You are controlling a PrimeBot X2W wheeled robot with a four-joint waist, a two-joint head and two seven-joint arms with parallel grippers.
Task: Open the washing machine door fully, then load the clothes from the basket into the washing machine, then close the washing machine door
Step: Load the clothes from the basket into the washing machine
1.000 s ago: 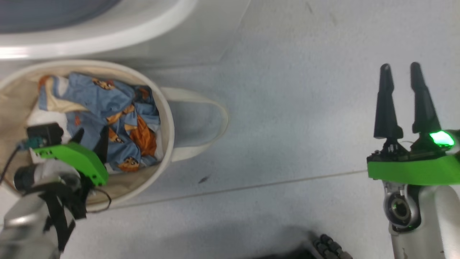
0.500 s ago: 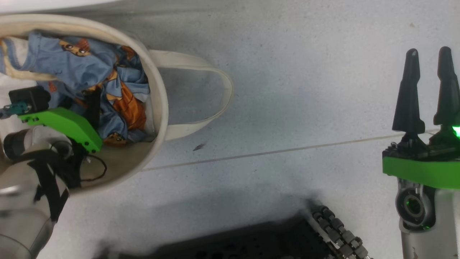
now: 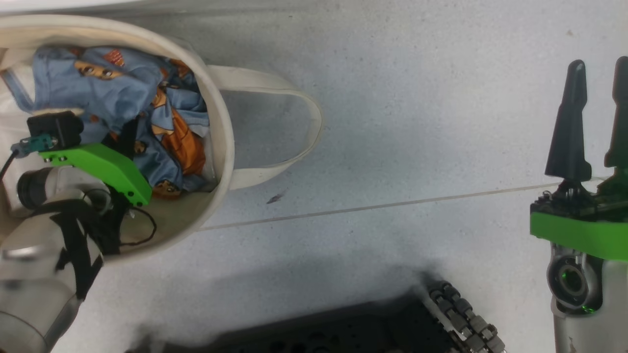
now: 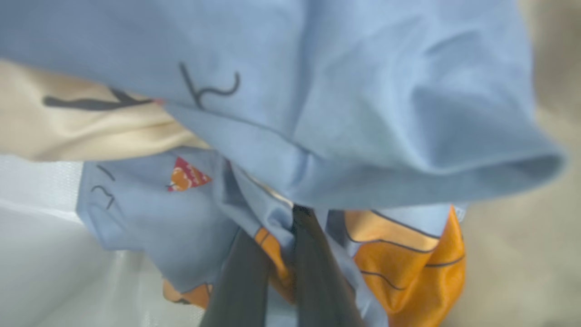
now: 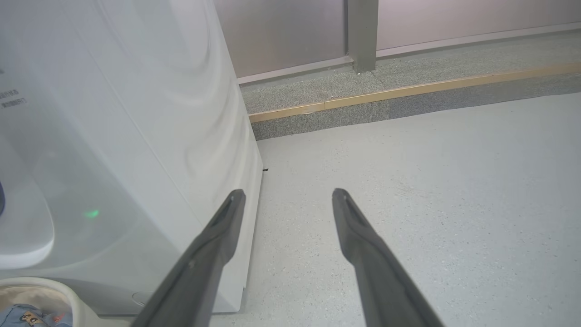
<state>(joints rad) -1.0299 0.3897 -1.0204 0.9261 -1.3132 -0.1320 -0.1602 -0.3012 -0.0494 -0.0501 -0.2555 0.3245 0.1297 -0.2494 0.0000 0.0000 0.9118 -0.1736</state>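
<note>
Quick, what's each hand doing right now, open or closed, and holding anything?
Left hand: closed on the clothes in the basket.
Right hand: open, empty, above the floor.

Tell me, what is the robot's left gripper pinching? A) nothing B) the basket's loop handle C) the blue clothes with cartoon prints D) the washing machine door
C: in the left wrist view the left gripper has its two dark fingers shut on a fold of the clothes, which lie in the basket.
</note>
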